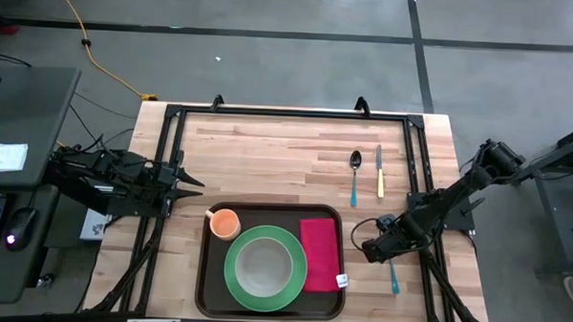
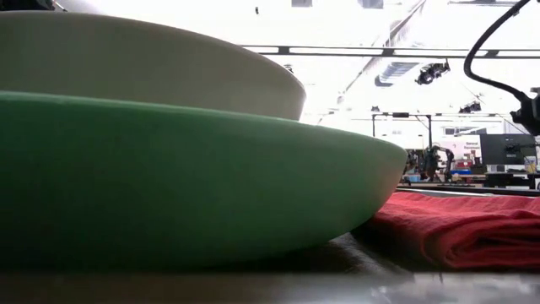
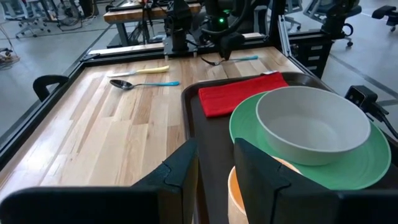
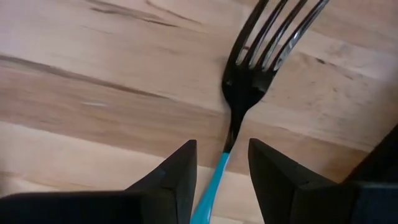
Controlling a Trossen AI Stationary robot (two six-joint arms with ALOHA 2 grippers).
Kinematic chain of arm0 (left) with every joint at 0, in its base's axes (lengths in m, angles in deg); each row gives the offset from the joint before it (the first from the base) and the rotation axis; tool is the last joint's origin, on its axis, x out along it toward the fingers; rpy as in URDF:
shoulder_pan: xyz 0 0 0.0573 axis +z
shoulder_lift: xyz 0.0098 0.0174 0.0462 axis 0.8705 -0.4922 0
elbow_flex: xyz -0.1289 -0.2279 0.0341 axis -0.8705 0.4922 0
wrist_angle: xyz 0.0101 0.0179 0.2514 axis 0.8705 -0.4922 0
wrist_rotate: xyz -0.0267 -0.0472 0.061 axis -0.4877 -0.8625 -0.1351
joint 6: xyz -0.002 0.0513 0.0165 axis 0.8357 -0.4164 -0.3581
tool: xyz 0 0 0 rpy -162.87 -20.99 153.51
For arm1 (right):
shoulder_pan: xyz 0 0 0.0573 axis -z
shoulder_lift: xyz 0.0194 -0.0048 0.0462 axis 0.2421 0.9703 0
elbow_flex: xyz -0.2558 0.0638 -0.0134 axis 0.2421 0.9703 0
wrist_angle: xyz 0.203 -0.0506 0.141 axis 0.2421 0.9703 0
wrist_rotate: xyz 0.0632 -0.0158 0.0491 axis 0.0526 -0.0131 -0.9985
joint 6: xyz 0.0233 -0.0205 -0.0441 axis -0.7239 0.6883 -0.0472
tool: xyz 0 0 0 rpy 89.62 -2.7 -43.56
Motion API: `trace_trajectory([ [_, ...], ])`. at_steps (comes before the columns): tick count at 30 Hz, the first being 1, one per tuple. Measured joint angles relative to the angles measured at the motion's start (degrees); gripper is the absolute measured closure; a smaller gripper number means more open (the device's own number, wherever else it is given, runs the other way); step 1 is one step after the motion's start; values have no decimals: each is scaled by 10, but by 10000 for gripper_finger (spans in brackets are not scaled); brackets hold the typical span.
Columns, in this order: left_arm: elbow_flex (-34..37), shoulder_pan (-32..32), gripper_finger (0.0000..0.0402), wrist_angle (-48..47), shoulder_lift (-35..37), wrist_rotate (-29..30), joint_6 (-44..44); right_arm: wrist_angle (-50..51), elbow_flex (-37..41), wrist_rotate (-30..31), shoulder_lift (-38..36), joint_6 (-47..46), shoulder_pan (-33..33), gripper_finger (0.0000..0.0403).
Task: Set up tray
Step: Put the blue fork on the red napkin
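A: Status on the tray setup?

B: The large dark brown rectangular plastic tray (image 1: 202, 273) sat at the near edge of the butcher-block wooden table (image 1: 267, 160), centred. On it: round green plate (image 1: 266, 267) with a pale grey bowl (image 1: 264, 263) inside, small orange cup (image 1: 225, 223) at the far-left corner, folded red cloth napkin (image 1: 320, 255) on the right side.

A: Cutlery?

B: All off the tray. Blue-handled spoon (image 1: 355, 175) and yellow-handled knife (image 1: 380, 174) lay side by side on the far right of the table. Black-tined fork with a blue handle (image 4: 239, 93) lay on the wood just right of the tray.

A: Which arm was on it?

B: Right gripper (image 4: 221, 171), low over the fork. Fingers parted, one either side of the handle just below the neck, not closed on it. Contact with the handle I couldn't confirm from the wrist view.

A: Geometry for the pick?

B: That's the key bit. The fork's long axis ran straight out ahead between the fingers, tines away from the wrist. So the closing direction was across the handle. Good alignment. The tray lay to the left of the claw, near, napkin side first.

A: Left arm?

B: Left gripper (image 1: 192, 184) parked left of the tray, beyond the cup, fingers part open, holding nothing. Well away from the fork, so the right arm was clearly the nearer one.
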Motion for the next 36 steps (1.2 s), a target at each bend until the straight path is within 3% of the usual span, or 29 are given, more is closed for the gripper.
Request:
trace_trajectory([
  [13, 0, 0, 266, 0, 0, -3, 15, -56, 45, -11, -1, 0, 0, 279],
  [36, 0, 0, 266, 0, 0, 15, 12, -50, 46, -9, 0, -2, 0, 279],
])
